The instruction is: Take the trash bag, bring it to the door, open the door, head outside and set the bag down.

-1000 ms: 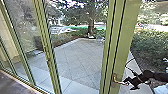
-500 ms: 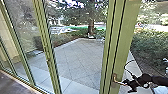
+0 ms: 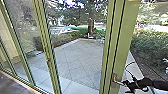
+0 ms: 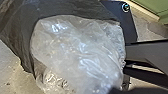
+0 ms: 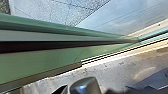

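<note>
Along 9 o'clock in the head view, glass panels (image 3: 30, 37) are standing in green frames, tilting across the camera's line. On the robot's left side, the left wrist view is showing the trash bag (image 4: 77, 52), clear crumpled plastic with dark material around it; judged to be travelling with the left arm, though a grip is not showing clearly. Left gripper: state not being shown, cannot tell. From centre down to 6 o'clock, paving (image 3: 77, 57) is lying beyond the glass. Between 1 and 5 o'clock, the green door (image 3: 127, 32) is rising, its handle (image 3: 119, 83) sitting near 4:30 with the lever pointing toward 4 o'clock. Right gripper (image 3: 127, 86) is meeting the lever's free end or resting just beside it; whether spread or pressed together, cannot tell. Shrubs (image 3: 152, 45) are filling 3 o'clock outside. Step in hand, as judged: working the latch. Good practice would be bearing down near the lever's tip, where leverage is greatest, following its arc rather than pushing straight, and holding it lowered while easing the door. Slipping off the end is looking like the main risk; meanwhile the left arm should be keeping the bag clear of the frame.
</note>
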